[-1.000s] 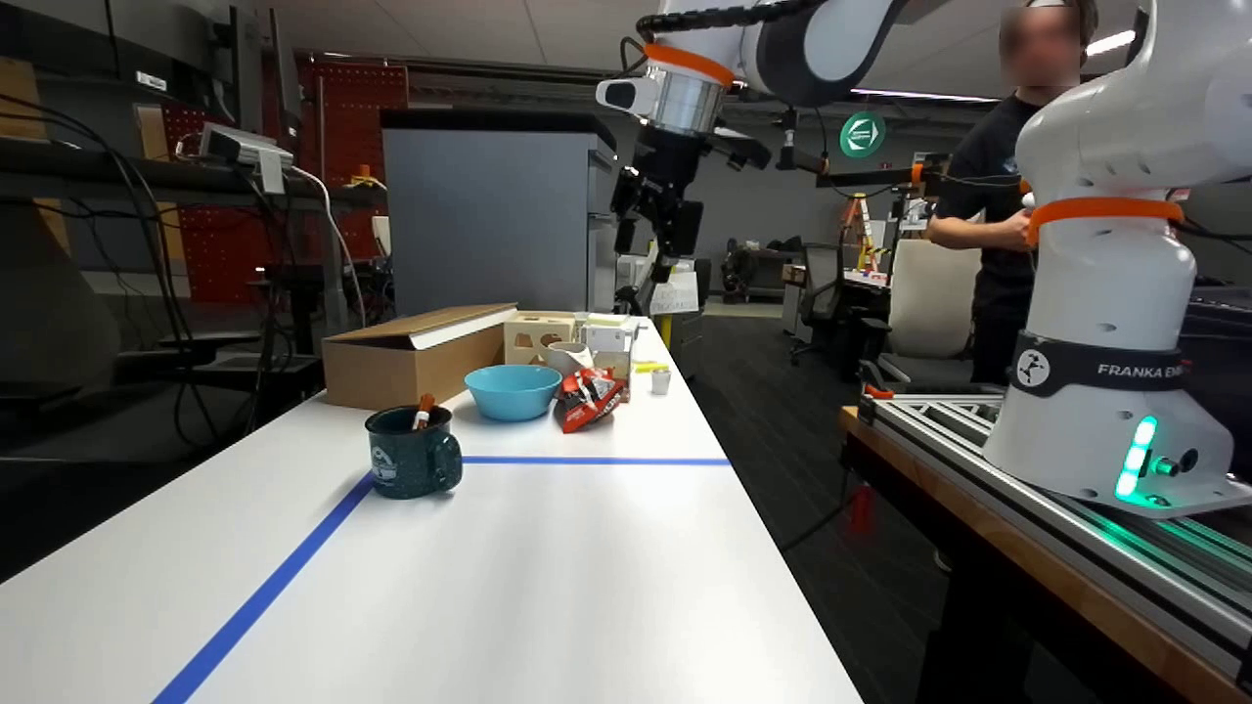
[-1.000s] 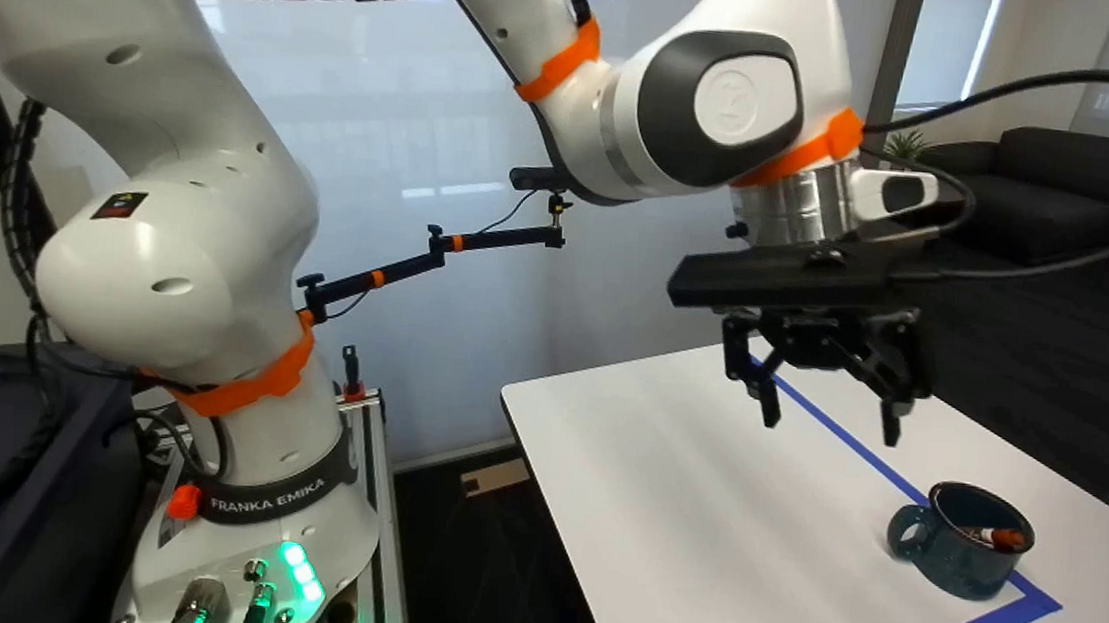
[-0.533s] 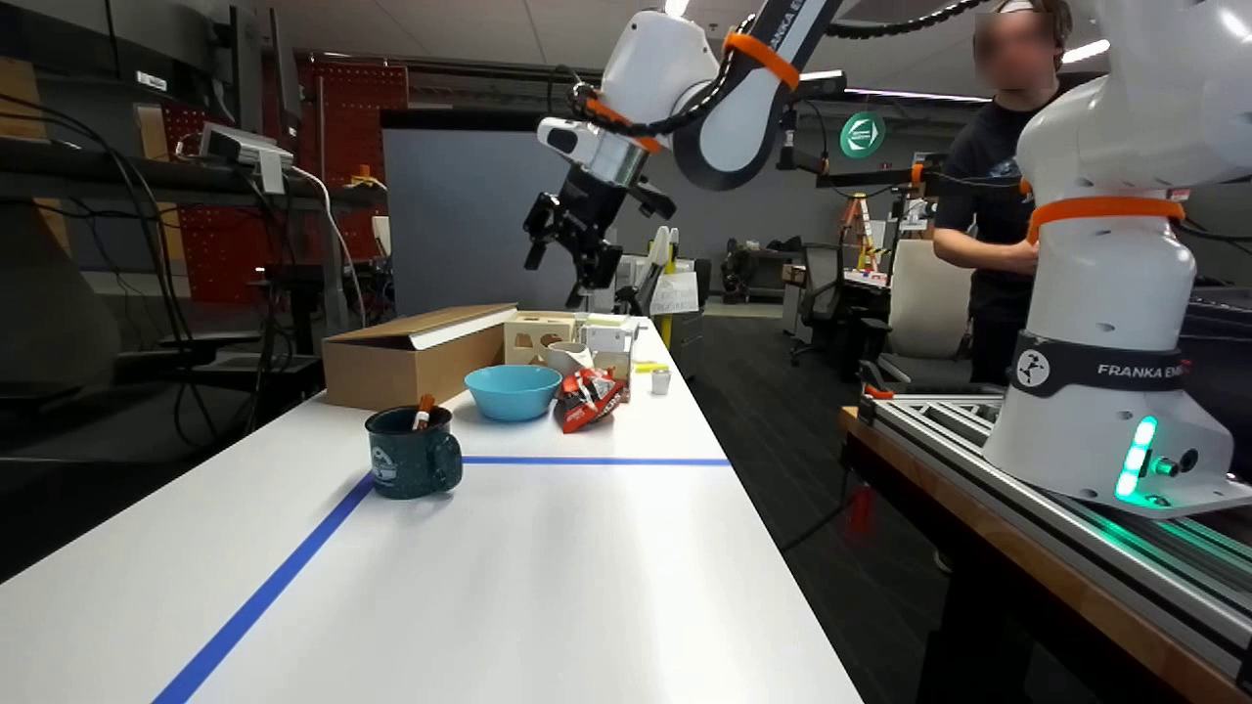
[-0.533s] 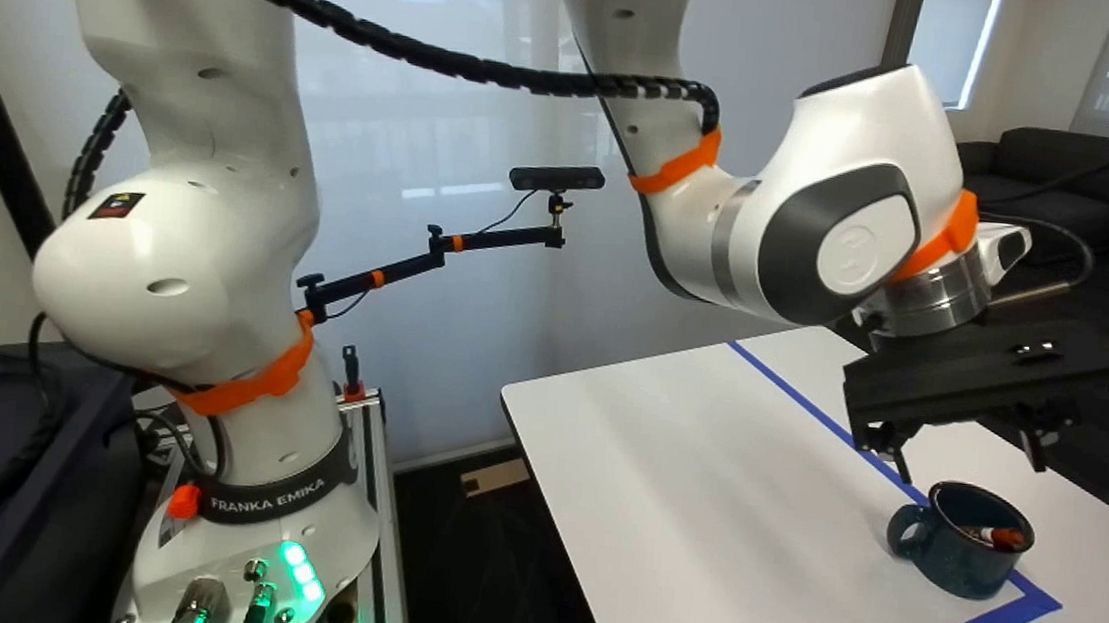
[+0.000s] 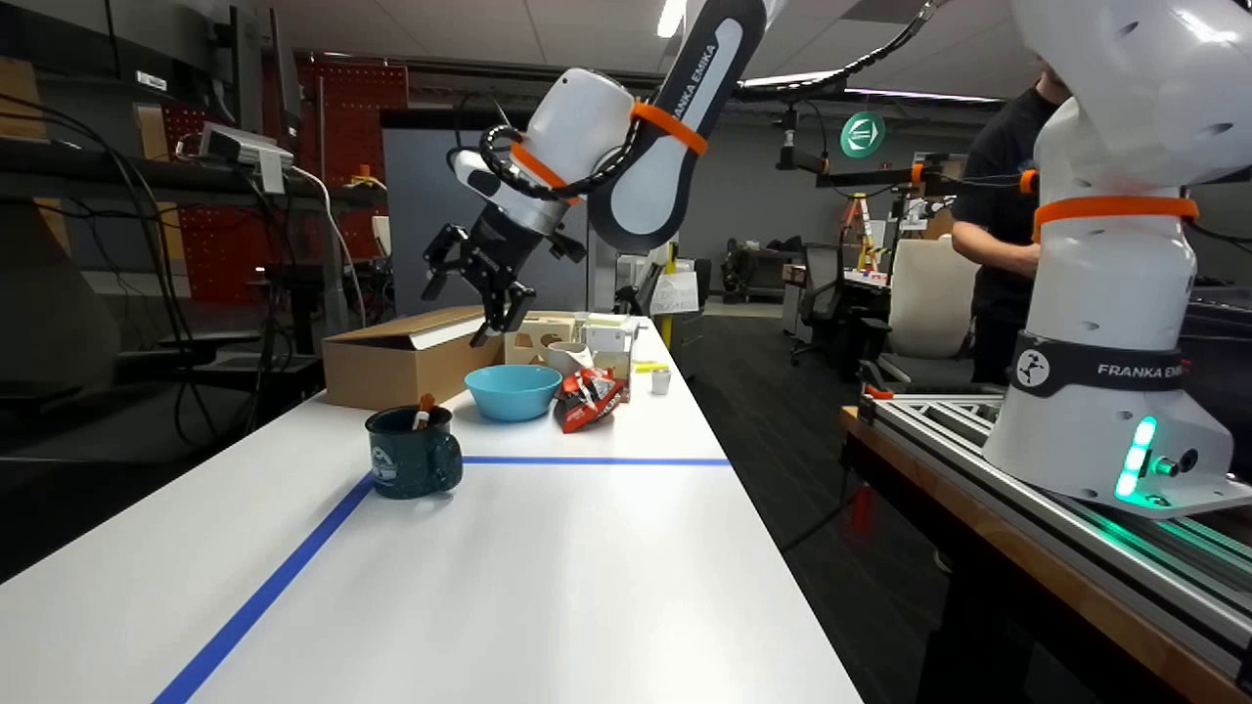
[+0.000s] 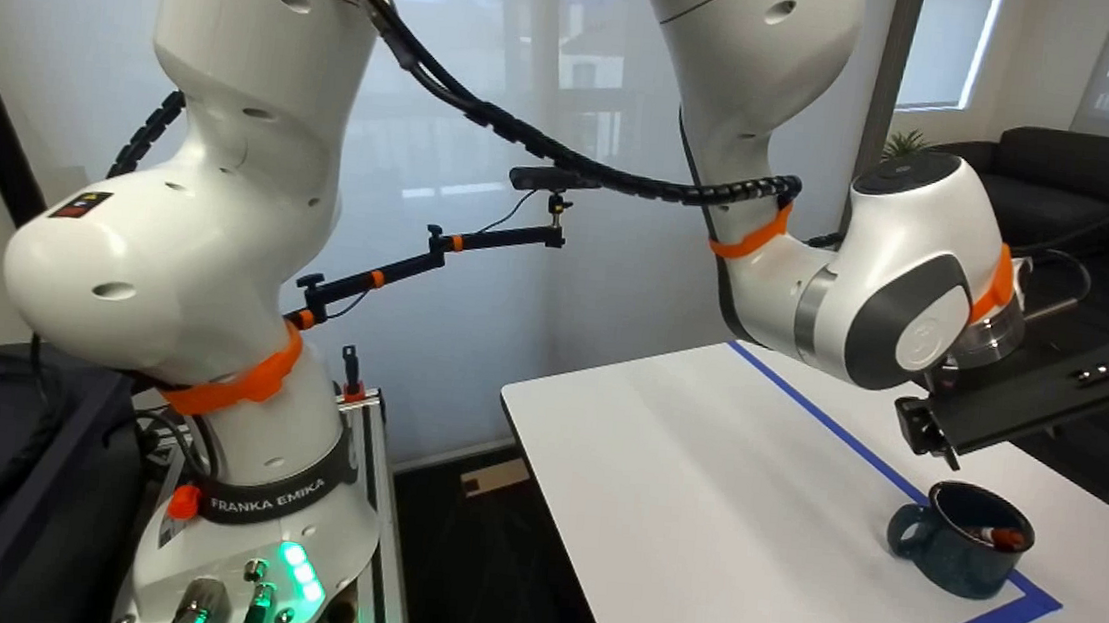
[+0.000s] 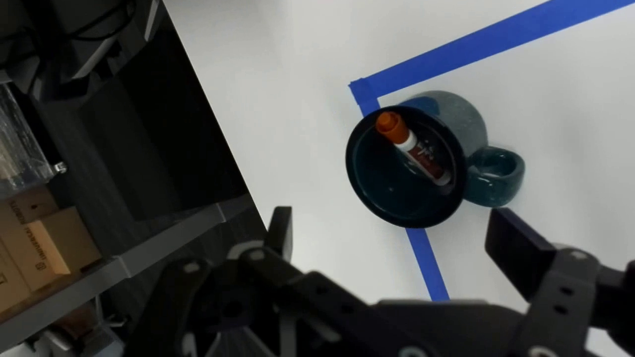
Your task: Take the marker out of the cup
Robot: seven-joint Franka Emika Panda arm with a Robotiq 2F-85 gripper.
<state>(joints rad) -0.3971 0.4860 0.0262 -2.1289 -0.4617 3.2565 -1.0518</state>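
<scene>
The orange-capped marker (image 7: 415,149) sits inside the speckled teal mug (image 7: 387,191), slanted across it rather than upright. In the wrist view its long axis runs diagonally: the orange cap (image 7: 393,128) points to the upper left and reaches the rim on the side away from the mug's handle (image 7: 488,192), while the pale tail end (image 7: 443,178) lies to the lower right, down inside by the wall nearest the handle. The lettering on the dark red barrel (image 7: 429,162) is too blurred to read. In an exterior view the cap (image 5: 425,403) rises past the rim, leaning slightly to the right there. The mug stands upright on the white table (image 5: 548,587), over a strip of blue tape (image 7: 476,45) and just beside the corner where two strips meet. The Robotiq gripper (image 7: 391,210) is spread, its jaws wide apart; in both exterior views it hangs tilted above the tabletop, apart from the mug. In an exterior view a light-blue bowl (image 5: 514,394), a crumpled red bag (image 5: 591,399) and a cardboard box (image 5: 377,376) rest farther along the same table, beyond the mug.
</scene>
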